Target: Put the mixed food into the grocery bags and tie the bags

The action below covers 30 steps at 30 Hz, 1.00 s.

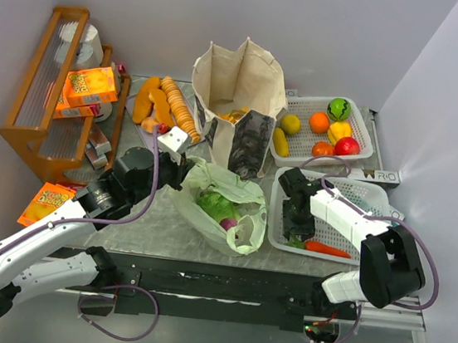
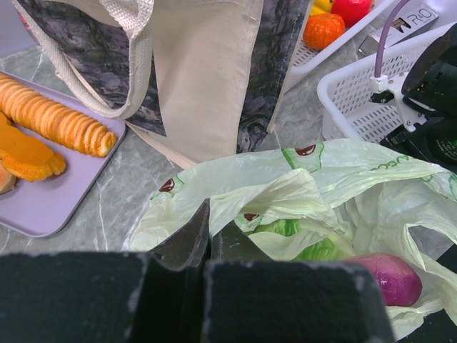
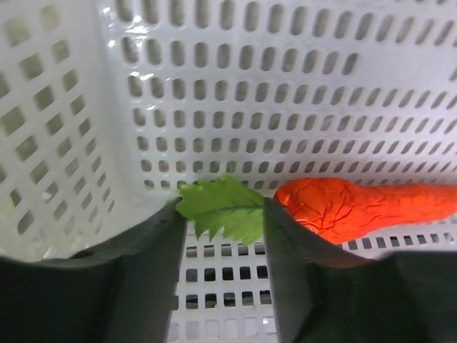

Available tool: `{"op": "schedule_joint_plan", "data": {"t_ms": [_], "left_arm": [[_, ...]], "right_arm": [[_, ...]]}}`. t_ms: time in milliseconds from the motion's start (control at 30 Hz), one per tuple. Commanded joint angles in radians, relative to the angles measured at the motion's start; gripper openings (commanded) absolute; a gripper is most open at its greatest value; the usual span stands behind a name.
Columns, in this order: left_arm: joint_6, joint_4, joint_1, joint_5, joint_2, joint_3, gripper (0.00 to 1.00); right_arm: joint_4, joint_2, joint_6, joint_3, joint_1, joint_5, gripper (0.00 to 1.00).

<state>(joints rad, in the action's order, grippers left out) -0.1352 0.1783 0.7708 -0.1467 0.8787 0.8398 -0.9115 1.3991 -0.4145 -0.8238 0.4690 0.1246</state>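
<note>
Showing, L to R: wooden rack (image 1: 47,74) w/ orange boxes (image 1: 89,86) fills the table's left edge; a loose box (image 1: 46,201) lies near the front edge. Left gripper (image 2: 208,221): jaws closed, tips against the green bag (image 1: 243,223) rim; whether film is pinched can't be told. Bag lies mid-table, mouth open, cabbage (image 1: 215,203) and purple onion (image 2: 389,275) inside. Canvas tote (image 1: 232,80) stands upright just behind; bread tray (image 2: 43,207) to its left. Right gripper (image 3: 221,221) is down in the near basket (image 1: 377,194), jaws part open, green leaf (image 3: 225,207) between them, carrot (image 3: 357,207) just to the right, basket wall close on the left. Arm hides basket's left part in top view.
</note>
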Motion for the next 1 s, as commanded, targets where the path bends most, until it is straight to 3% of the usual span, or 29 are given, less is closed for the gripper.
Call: {"op": "schedule_joint_plan", "data": {"t_ms": [0,67,100,167,400,500,600,767,967], "left_arm": [[0.005,-0.025,-0.004,0.007,-0.023,0.007,0.01],[0.005,-0.025,-0.004,0.007,-0.024,0.007,0.01],[0.006,-0.026,-0.004,0.007,-0.026,0.007,0.01],[0.006,-0.026,-0.004,0.007,-0.027,0.005,0.01],[0.006,-0.026,-0.002,0.006,-0.035,0.004,0.01],[0.006,-0.026,-0.004,0.004,-0.035,0.007,0.01],[0.008,-0.028,-0.004,0.004,-0.033,0.004,0.01],[0.005,-0.028,-0.002,0.012,-0.021,0.005,0.01],[0.006,-0.028,-0.004,0.009,-0.020,0.007,0.01]], "right_arm": [[-0.033,0.015,-0.050,-0.012,0.005,0.079,0.36],[-0.044,0.015,-0.058,-0.020,0.007,0.096,0.23],[-0.050,0.006,-0.066,-0.029,0.005,0.115,0.11],[-0.058,-0.020,-0.070,-0.047,0.006,0.130,0.01],[-0.240,-0.152,-0.057,-0.311,0.008,0.352,0.00],[-0.254,-0.257,-0.032,-0.433,0.022,0.356,0.00],[-0.150,-0.391,0.012,-0.485,0.083,0.252,0.00],[0.190,-0.569,0.060,-0.442,0.184,-0.012,0.00],[0.414,-0.559,0.121,-0.443,0.379,-0.068,0.00]]}}
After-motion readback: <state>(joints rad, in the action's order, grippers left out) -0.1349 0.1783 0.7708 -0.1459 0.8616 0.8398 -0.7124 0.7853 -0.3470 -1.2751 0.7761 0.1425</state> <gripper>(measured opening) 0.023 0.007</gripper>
